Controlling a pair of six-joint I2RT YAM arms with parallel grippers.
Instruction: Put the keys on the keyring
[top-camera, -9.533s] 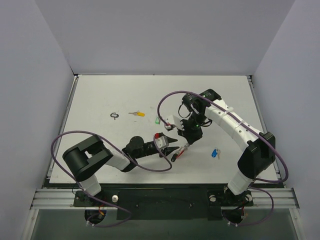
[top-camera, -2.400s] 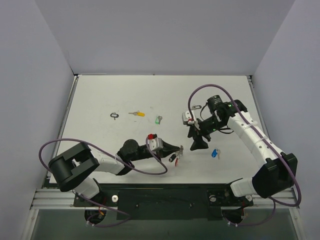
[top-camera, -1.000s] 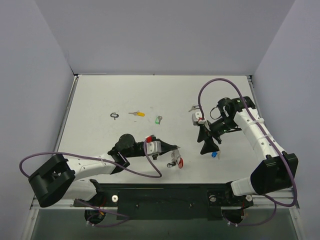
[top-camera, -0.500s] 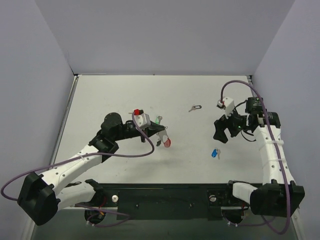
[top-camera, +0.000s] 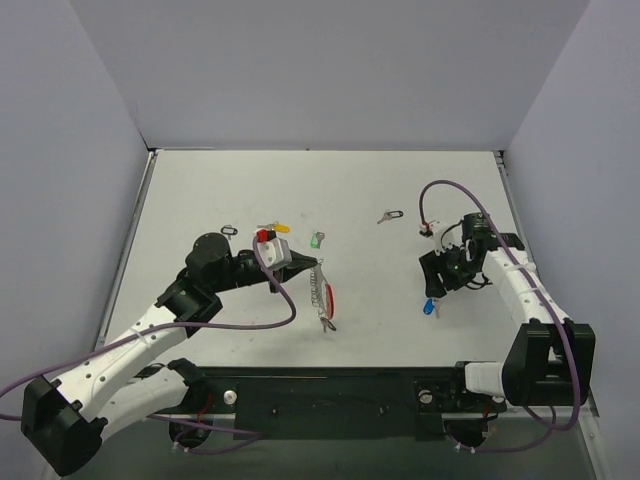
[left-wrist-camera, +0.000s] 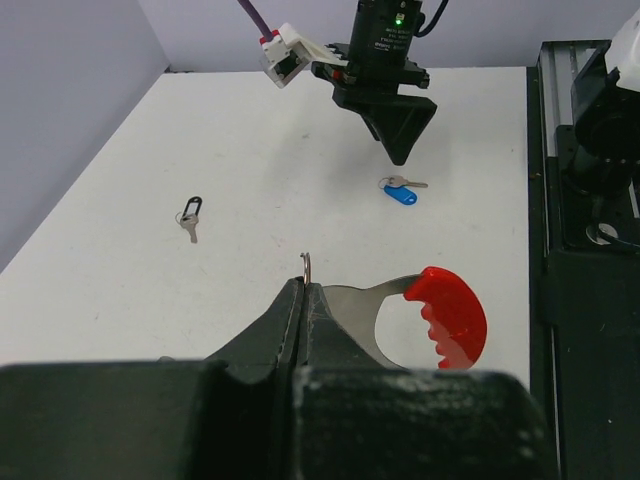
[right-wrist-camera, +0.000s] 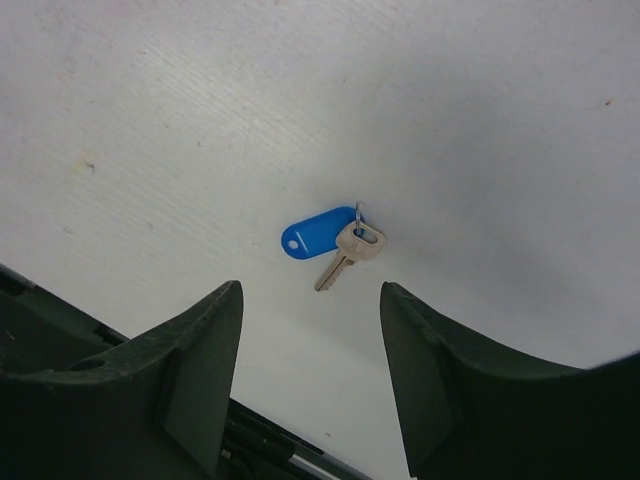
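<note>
The blue-tagged key (right-wrist-camera: 333, 242) lies flat on the table (right-wrist-camera: 520, 110) just ahead of the right gripper (right-wrist-camera: 310, 300), whose fingers stand apart, its blade slanting across their gap, well away from the left gripper (left-wrist-camera: 301, 292), which is clamped on the keyring (left-wrist-camera: 345, 297).

Open table (right-wrist-camera: 480, 120) lies all around the blue-tagged key (right-wrist-camera: 335, 245), just ahead of the 2 spread fingers of the right claw (right-wrist-camera: 310, 295).
</note>
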